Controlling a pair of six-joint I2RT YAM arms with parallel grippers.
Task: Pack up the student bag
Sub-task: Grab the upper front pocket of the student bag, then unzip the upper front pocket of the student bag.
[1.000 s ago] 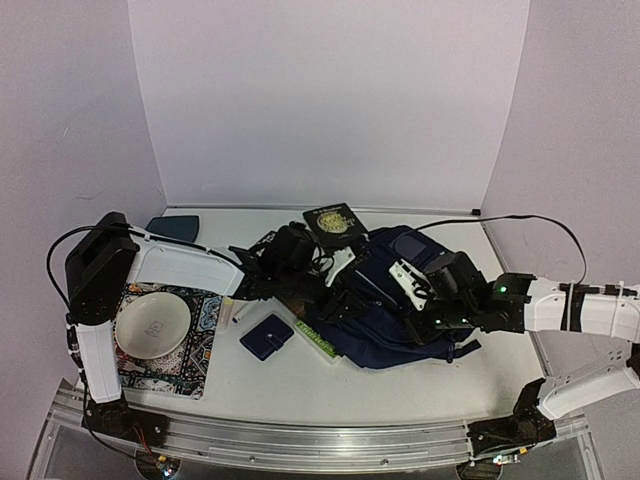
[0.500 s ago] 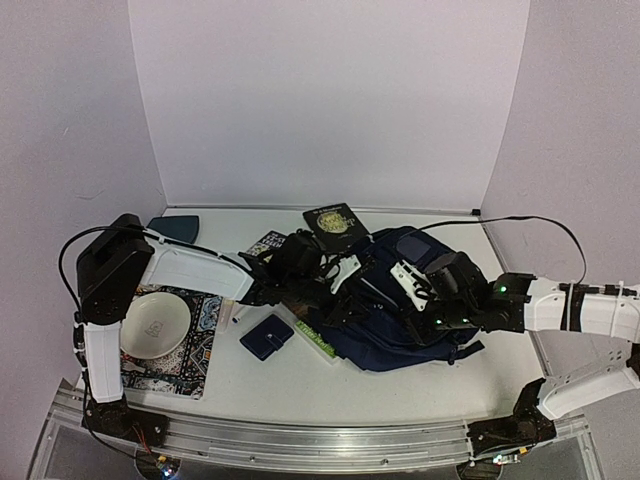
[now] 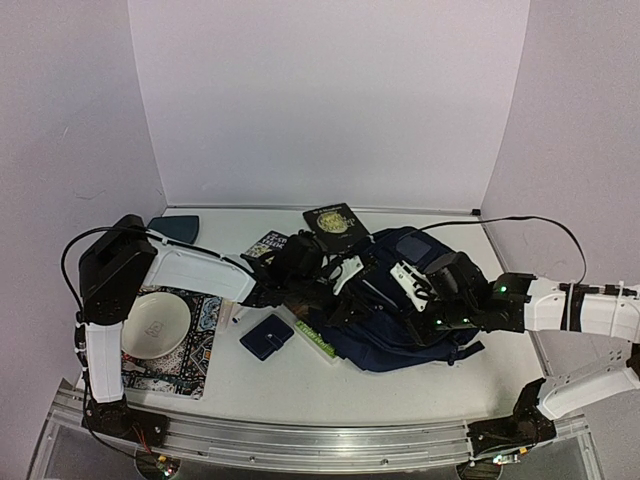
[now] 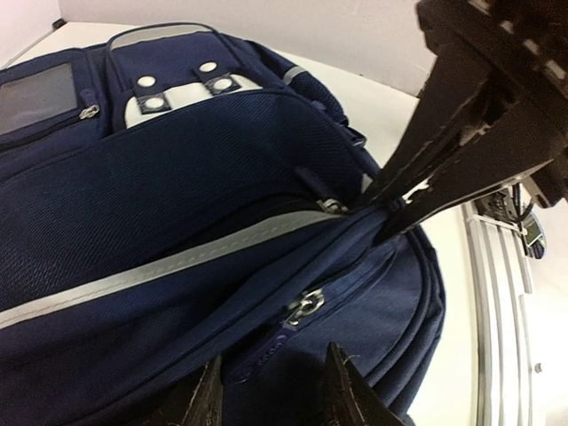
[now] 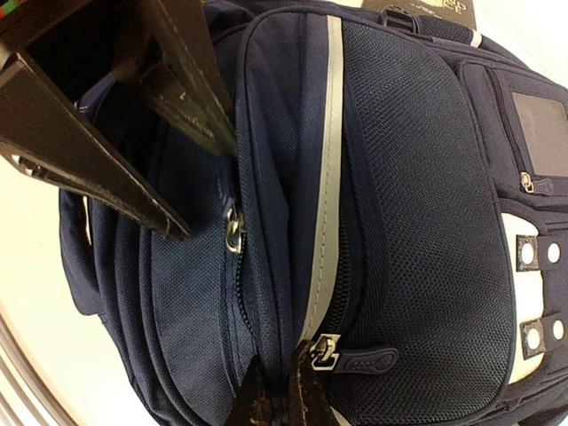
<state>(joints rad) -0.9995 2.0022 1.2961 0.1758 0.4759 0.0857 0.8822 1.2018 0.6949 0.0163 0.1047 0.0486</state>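
On the white tabletop (image 3: 420, 400) lies the large navy-blue fabric backpack (image 3: 385, 345) with thin pale stripes, front pocket upward, between the two arms. Over the backpack's left part, the left gripper (image 4: 275, 355) has its fingers apart above a zip seam. From the backpack's right side, the right gripper (image 5: 284, 359) pinches a fold of its fabric beside a zipper pull.

Right of the desk (image 3: 300, 385) centre: student bag (image 3: 400, 325). Behind it, near the back edge: book (image 3: 333, 222). Back left corner: pouch (image 3: 173, 227). Front left: bowl (image 3: 152, 325) on mat (image 3: 205, 338). Wallet (image 3: 266, 336) lies between mat and student bag, apart from both.
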